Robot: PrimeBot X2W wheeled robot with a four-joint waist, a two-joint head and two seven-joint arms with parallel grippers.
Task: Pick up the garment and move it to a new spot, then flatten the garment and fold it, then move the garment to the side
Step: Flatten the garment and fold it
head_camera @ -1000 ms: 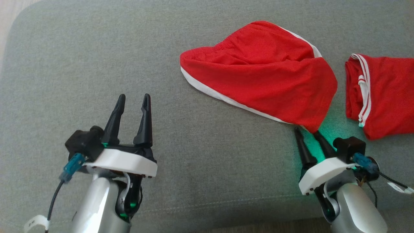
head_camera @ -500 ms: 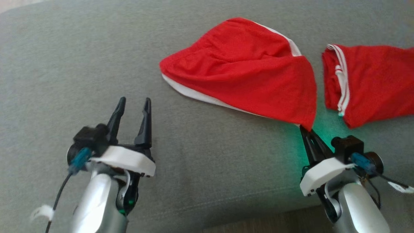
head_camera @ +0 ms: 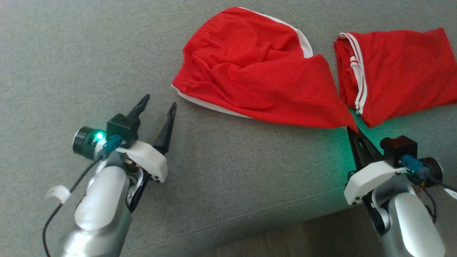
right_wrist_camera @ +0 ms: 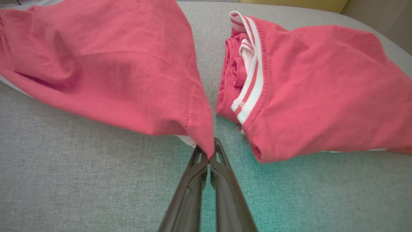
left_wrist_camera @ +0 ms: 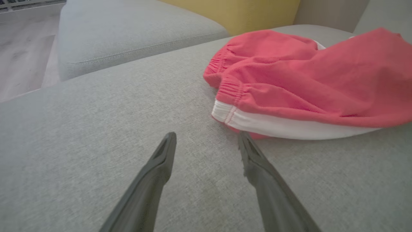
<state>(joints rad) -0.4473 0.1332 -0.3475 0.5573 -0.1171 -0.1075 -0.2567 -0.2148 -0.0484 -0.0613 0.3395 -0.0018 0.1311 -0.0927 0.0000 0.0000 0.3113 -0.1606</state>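
A red garment with white side trim (head_camera: 257, 75) lies rumpled on the grey cushion (head_camera: 232, 171). My right gripper (head_camera: 351, 130) is shut on its near right corner, and the cloth (right_wrist_camera: 112, 71) rises from the pinched tips (right_wrist_camera: 209, 154) in the right wrist view. My left gripper (head_camera: 159, 101) stands open just left of the garment's elastic waistband end (left_wrist_camera: 225, 93), fingers apart and holding nothing.
A second red garment with white stripes (head_camera: 389, 67) lies folded at the right, close beside the held corner (right_wrist_camera: 309, 87). The cushion's front edge (head_camera: 285, 225) runs below the arms, with dark floor beyond. Another grey cushion (left_wrist_camera: 128, 29) sits further off.
My right gripper has shut on the garment's corner and pulled it rightward. The left gripper has moved toward the waistband end. The head camera has shifted.
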